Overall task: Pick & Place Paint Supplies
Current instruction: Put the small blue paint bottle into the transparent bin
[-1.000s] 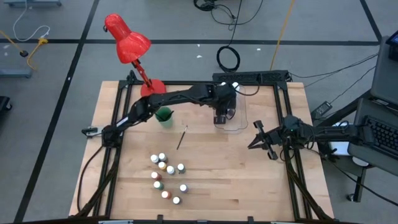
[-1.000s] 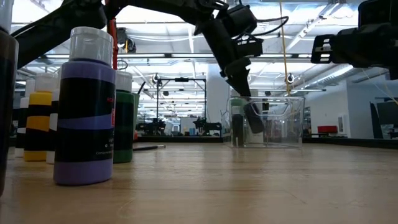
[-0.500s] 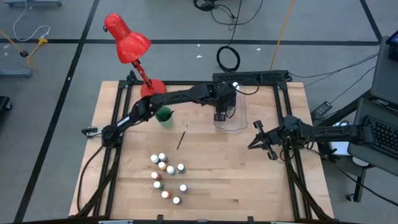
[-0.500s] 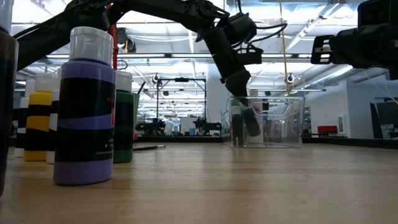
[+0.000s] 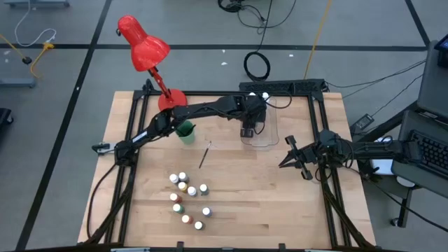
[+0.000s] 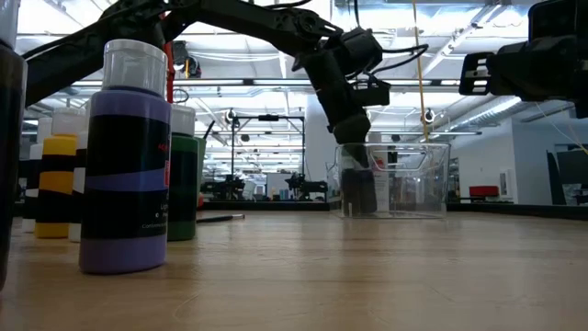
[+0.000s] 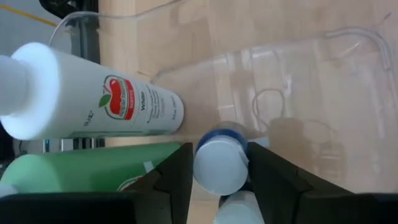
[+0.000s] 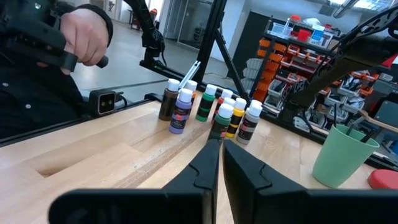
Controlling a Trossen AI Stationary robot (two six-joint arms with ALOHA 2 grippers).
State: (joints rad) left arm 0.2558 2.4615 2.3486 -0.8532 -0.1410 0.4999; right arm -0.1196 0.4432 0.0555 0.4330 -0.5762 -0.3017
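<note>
Over the table, left claw reaches into bin.

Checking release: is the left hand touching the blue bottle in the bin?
Touching. In the left wrist view the left hand has a finger either side of the blue bottle's white cap, not pressed tight, inside the clear bin.

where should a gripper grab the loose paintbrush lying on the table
Probably at mid-handle, coming straight down. The paintbrush lies flat and alone on the bare wood between the green cup and the paint bottles, so nothing crowds it. It is thin and slanted, so turn the fingers to close across its width.
</note>
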